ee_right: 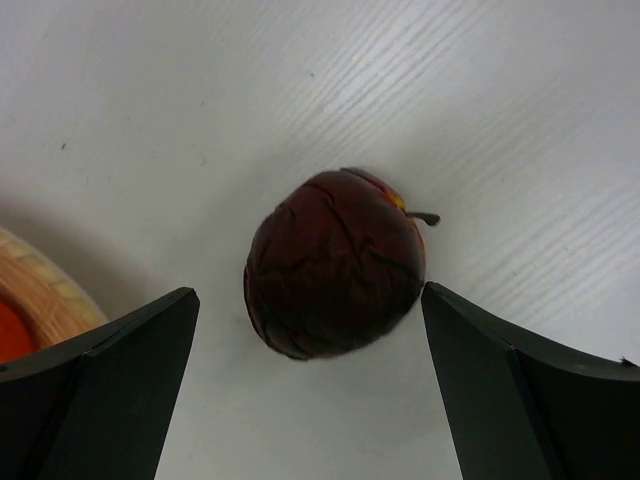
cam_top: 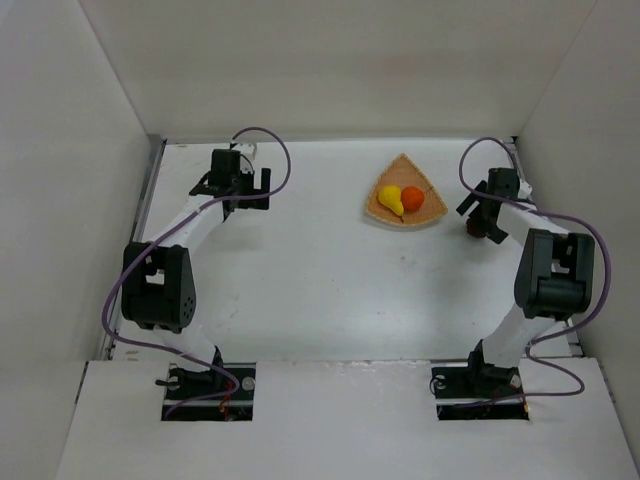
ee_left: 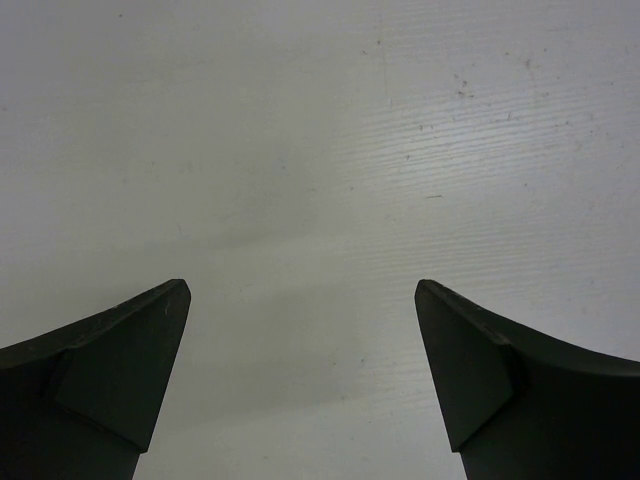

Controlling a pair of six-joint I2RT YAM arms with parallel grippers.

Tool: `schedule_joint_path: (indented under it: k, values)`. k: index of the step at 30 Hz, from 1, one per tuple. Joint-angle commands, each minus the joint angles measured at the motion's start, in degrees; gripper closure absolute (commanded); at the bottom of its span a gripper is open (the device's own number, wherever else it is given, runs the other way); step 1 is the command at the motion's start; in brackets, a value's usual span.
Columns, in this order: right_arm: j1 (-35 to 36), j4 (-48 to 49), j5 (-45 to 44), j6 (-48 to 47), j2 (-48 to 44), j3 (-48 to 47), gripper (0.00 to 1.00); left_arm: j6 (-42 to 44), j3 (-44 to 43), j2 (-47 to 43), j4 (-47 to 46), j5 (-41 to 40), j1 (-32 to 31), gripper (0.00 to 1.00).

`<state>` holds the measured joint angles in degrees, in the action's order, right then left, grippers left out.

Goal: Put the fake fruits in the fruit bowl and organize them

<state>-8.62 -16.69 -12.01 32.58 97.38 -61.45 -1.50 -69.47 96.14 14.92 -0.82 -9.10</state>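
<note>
The tan woven fruit bowl (cam_top: 427, 211) lies at the back right of the table and holds the yellow pear (cam_top: 391, 200) and the orange fruit (cam_top: 413, 199). Its rim (ee_right: 40, 290) and a bit of the orange fruit (ee_right: 12, 332) show at the left edge of the right wrist view. The dark maroon fruit (ee_right: 334, 262) lies on the table right of the bowl, mostly hidden under the right gripper (cam_top: 481, 226) in the top view. The right gripper (ee_right: 310, 310) is open, its fingers on either side of the maroon fruit's near part, not touching it. The left gripper (cam_top: 247, 188) is open and empty over bare table (ee_left: 300, 290).
White walls enclose the table on the left, back and right. The right arm's elbow (cam_top: 552, 272) stands near the right wall. Purple cables loop over both arms.
</note>
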Motion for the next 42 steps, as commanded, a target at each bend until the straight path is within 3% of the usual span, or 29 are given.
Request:
schedule_joint_path:
  k: [1,6,15,17,22,30,32,36,39,42]
  values:
    - [-0.4,-1.3,-0.6,2.1,3.6,-5.1,0.00,0.2,0.4,-4.5,-3.2,0.3,1.2,0.00]
    - [0.0,-3.3,-0.2,1.7,8.0,-9.6,0.01,0.0,0.6,-5.2,-3.2,0.4,1.9,0.00]
    - [0.7,-0.6,0.3,-4.6,6.9,-11.2,0.66,0.2,1.4,-5.9,-3.8,0.4,3.1,0.00]
    - [3.3,-0.4,-2.0,-7.4,5.3,-13.7,0.71,0.2,1.1,-5.4,-3.7,0.2,3.2,0.00]
    - [11.3,-0.3,-9.3,-12.8,5.5,-24.0,0.70,0.2,0.6,-4.4,-3.6,0.0,3.0,0.00]
    - [20.7,0.5,-4.8,-12.5,18.4,-36.1,0.65,0.3,0.9,-4.0,-3.6,0.2,2.7,0.00]
    - [21.4,2.5,-4.1,-11.9,20.0,-36.2,0.57,0.4,0.9,-4.2,-3.6,0.2,2.6,0.00]
    - [21.9,4.3,-5.0,-10.9,20.7,-35.8,0.30,0.4,1.1,-4.5,-3.7,0.3,2.5,0.00]
    - [21.9,5.3,-3.1,-11.6,19.3,-35.5,0.00,0.5,1.2,-4.6,-3.7,0.3,2.5,0.00]
    - [21.9,5.3,0.4,-12.0,16.1,-34.6,0.00,0.6,1.4,-5.1,-3.8,0.4,2.5,0.00]
